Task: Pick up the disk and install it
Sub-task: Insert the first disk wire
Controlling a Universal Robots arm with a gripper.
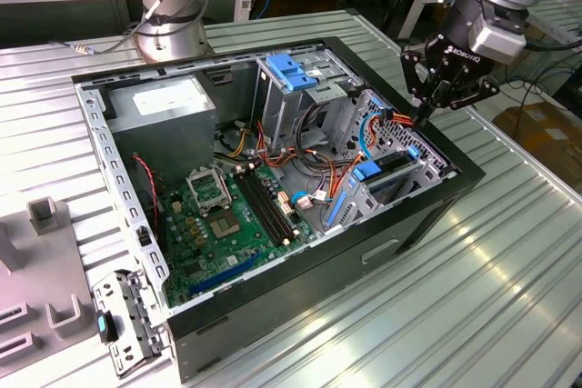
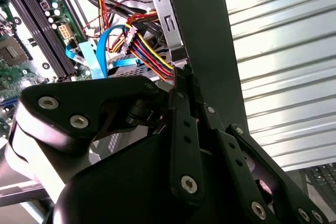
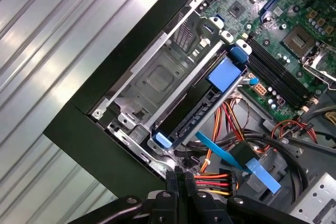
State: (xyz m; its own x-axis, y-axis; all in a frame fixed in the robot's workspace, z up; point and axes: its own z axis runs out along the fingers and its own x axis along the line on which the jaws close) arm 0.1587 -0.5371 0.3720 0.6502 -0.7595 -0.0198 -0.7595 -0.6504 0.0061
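The gripper, fingers pressed together, hovers at the computer case's right rim. The first wrist view shows the disk seated in its bay.

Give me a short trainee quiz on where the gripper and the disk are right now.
1. True or false: the gripper hangs over the motherboard.
2. Where is the disk? A: in the cage. B: in the gripper. C: on the table.
3. Fill in: in both wrist views, the gripper's fingers are ____.
Key: 1 false, it is at the case corner by the cage; 2 A; 3 shut.
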